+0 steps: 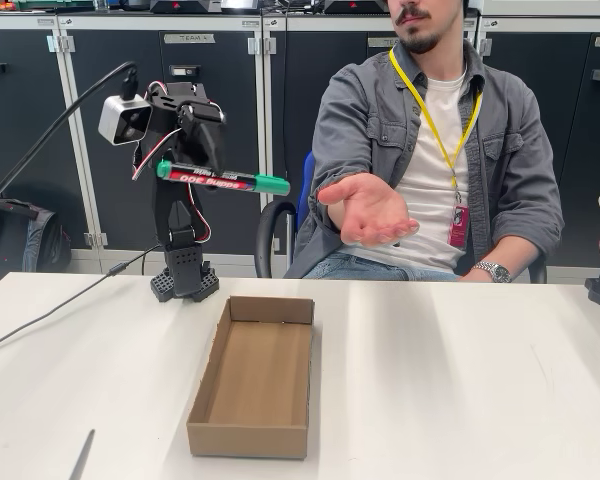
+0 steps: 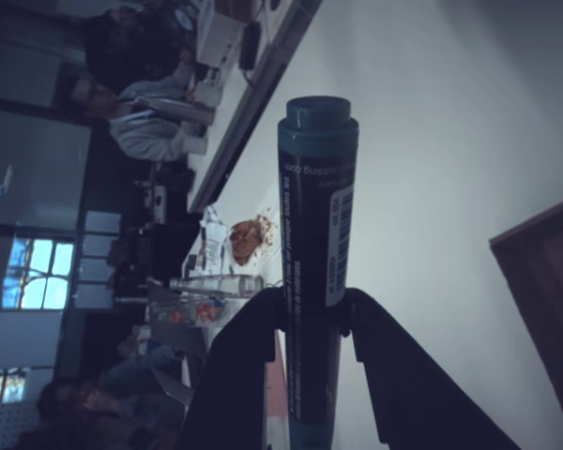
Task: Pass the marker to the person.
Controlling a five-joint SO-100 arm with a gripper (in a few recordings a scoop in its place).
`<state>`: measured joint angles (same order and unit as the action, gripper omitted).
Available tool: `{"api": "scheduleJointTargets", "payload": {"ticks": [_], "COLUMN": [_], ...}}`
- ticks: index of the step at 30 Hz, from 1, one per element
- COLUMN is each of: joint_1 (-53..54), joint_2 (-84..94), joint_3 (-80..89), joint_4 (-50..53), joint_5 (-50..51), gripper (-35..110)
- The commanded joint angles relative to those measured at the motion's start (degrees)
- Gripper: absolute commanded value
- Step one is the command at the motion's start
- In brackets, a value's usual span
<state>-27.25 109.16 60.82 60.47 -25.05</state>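
The green marker (image 1: pixel 223 181) with its red-and-black label lies level in the air, high above the table's far left. My gripper (image 1: pixel 202 168) is shut on its middle, and its capped end points right toward the person (image 1: pixel 435 150). He sits behind the table in a grey overshirt with a yellow lanyard. His open palm (image 1: pixel 372 210) is held up a short gap right of the marker's tip. In the wrist view the marker (image 2: pixel 316 272) stands upright between my two dark fingers (image 2: pixel 249 361).
An open cardboard tray (image 1: pixel 253 378) lies on the white table (image 1: pixel 460 380) in front of my base. A thin grey rod (image 1: pixel 82 455) lies at the front left edge. A cable (image 1: pixel 50 315) trails off left. Dark cabinets stand behind.
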Motion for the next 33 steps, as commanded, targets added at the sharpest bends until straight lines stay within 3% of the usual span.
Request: {"api": "scheduleJointTargets", "payload": {"ticks": [1,7,10,25,33], "joint_1": [-4.0,-8.0,-10.2,-23.4,-26.9], "joint_2": [-0.1,-0.9,-2.0,-8.4,-12.0], "joint_3": [0.2,4.6,4.7,-5.4,-9.5], "joint_4": [-8.2,-15.1,-15.7,-19.7,-13.0], "joint_5": [-4.3,-9.1,-6.8,33.3,47.2], "gripper": [-5,-5,-5,-5,-5]}}
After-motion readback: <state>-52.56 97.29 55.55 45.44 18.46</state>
